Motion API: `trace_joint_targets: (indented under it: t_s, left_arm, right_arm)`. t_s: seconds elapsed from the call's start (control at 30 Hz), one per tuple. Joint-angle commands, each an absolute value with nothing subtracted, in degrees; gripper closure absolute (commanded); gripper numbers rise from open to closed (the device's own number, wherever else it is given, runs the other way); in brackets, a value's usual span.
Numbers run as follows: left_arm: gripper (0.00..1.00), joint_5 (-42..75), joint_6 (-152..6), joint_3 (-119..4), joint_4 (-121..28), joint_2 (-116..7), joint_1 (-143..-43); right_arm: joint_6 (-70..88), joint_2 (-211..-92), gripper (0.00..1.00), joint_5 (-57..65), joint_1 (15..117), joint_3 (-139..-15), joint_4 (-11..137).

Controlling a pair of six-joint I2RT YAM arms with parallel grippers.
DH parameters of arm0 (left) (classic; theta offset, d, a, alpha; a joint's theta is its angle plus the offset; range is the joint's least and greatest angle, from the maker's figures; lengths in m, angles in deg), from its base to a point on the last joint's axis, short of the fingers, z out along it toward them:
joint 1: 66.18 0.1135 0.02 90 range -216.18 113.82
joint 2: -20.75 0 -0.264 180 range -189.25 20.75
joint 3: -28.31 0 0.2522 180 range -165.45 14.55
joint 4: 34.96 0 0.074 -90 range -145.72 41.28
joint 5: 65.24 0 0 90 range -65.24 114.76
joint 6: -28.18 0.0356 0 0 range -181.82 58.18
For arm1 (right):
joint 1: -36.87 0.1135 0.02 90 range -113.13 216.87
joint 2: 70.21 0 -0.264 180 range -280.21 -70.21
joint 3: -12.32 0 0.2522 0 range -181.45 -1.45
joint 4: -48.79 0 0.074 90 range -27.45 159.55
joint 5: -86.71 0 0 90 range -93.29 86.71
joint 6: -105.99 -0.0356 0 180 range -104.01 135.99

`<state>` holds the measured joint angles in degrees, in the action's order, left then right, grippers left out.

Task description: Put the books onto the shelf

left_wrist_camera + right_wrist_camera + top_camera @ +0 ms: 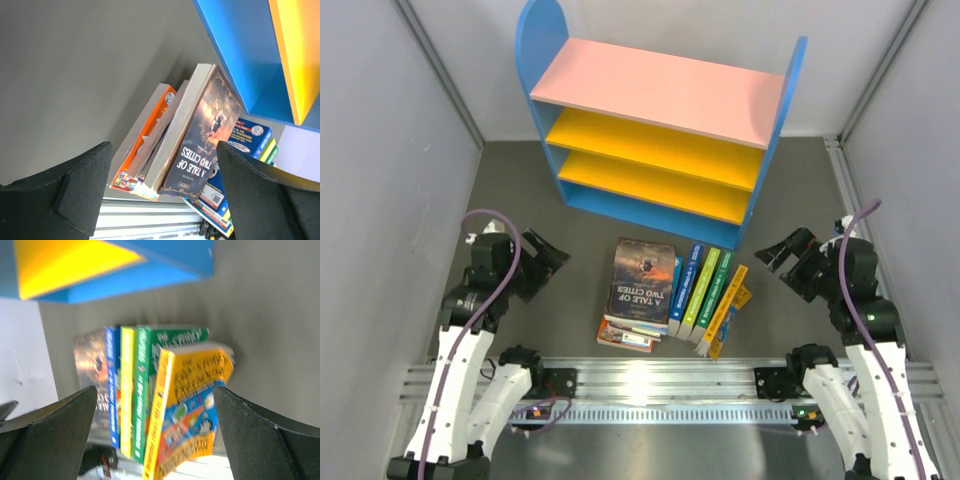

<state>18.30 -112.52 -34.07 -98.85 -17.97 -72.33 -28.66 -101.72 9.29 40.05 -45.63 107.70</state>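
You are looking down at a small shelf (660, 92) standing at the far side of a dark grey table (510, 190). It has blue side panels, the left one rounded at the top, a pink top board and two yellow boards below it. The books (665, 295) all lie on the table just in front of the shelf. In front of its middle is a short flat pile topped by a dark book (644, 278) whose cover reads "A Tale of Two Cities"; the left wrist view shows an orange book (149, 131) and other thin ones under it. Just beside that pile, in front of the shelf's right half, a row of books stands on edge and leans together: a blue book (682, 285), a lime-yellow book, a green book (706, 288) and a yellow book (728, 305), the yellow one farthest toward the shelf's right panel. Your left claw (548, 262) hangs in front of the shelf's left panel, apart from the pile and facing it; its fingers (75, 195) are spread wide and touch no book. Your right claw (780, 262) hangs in front of and just outside the shelf's right panel, apart from the leaning row and facing it; its fingers (55, 435) are likewise spread wide, clear of every book. The right wrist view is slightly blurred, so the titles there cannot be read. A metal rail (660, 385) carrying the arm bases runs along the table edge farthest from the shelf.
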Motion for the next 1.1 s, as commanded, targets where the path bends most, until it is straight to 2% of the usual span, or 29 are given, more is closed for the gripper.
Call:
trace_joint_targets:
  t_s: [0.0, 0.13, 0.2, 0.43, 0.83, 1.07]
  left_arm:
    - [0.11, 14.8, -111.8, -33.5, -97.3, -16.3, -72.3]
    - [0.13, 13.7, -113.4, -30.7, -96.1, -13.4, -72.3]
    - [0.16, 13.2, -113.4, -29.8, -96.0, -13.0, -72.3]
    - [0.18, 13.2, -112.0, -29.9, -98.7, -10.6, -72.3]
    - [0.19, 15.0, -109.0, -30.4, -100.9, -9.6, -72.3]
    - [0.19, 15.8, -107.0, -31.2, -102.2, -10.4, -72.3]
  right_arm:
    - [-27.4, -102.2, 0.0, 14.4, 39.3, -45.7, 115.8]
    - [-27.0, -101.6, 0.01, 14.5, 39.3, -41.6, 116.8]
    - [-27.3, -102.4, 0.05, 15.0, 39.5, -39.6, 116.5]
    - [-28.4, -105.8, 0.07, 13.6, 41.2, -38.4, 113.3]
    - [-37.0, -117.1, 0.06, -1.3, 61.7, -43.2, 106.4]
    - [-37.1, -120.4, 0.07, -5.5, 62.5, -44.2, 107.0]
